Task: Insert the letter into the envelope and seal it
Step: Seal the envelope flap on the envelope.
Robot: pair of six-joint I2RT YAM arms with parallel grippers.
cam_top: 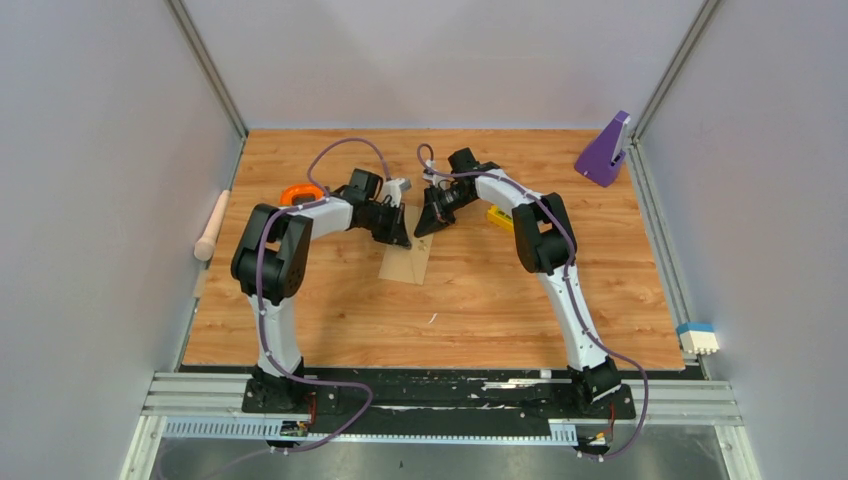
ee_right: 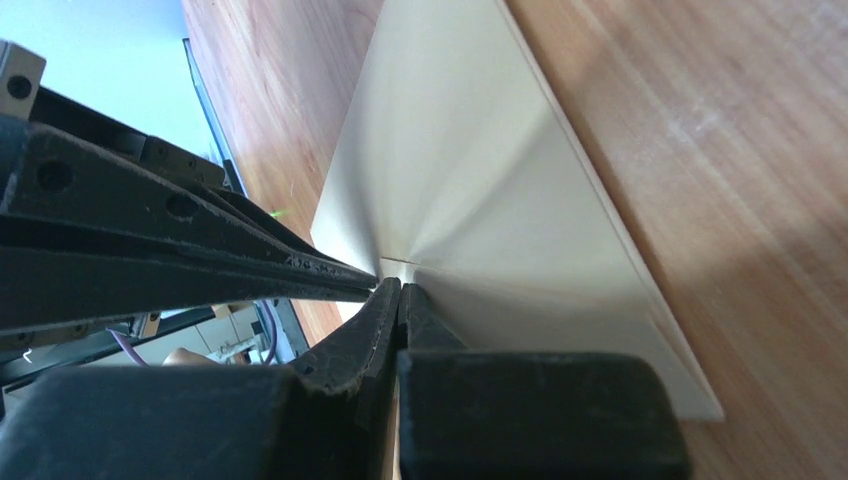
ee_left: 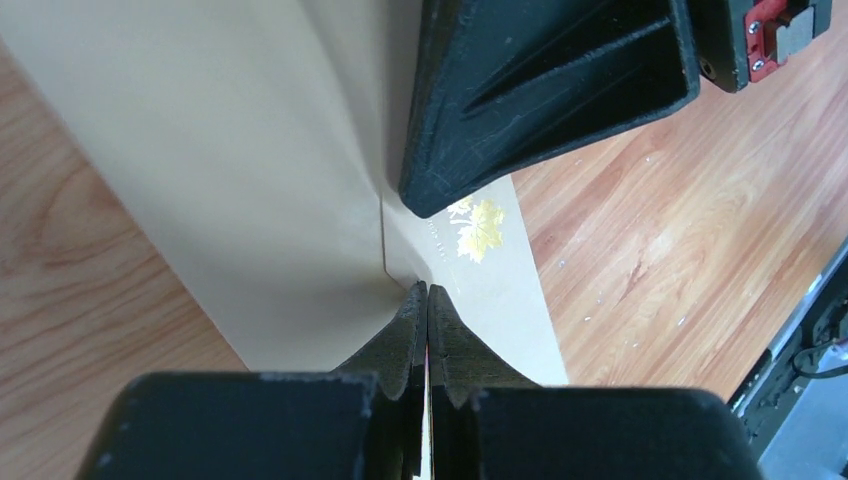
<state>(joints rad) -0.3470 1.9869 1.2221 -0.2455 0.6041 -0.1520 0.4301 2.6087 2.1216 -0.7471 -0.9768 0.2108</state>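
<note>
Top: the envelope point(cam_top: 406, 262) is seen on the table point(cam_top: 520, 300) at its centre, its far end met by the left gripper point(cam_top: 399, 232) and the right gripper point(cam_top: 430, 222) | Left wrist: the envelope edge is clamped by the left gripper, near a gold leaf print point(ee_left: 478, 228) | Right wrist: the edge is pinched tight by the right gripper.

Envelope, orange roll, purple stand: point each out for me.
envelope point(cam_top: 405, 262), top view, near flat part.
orange roll point(cam_top: 289, 195), top view, left rim.
purple stand point(cam_top: 603, 155), top view, sloped side.
</note>
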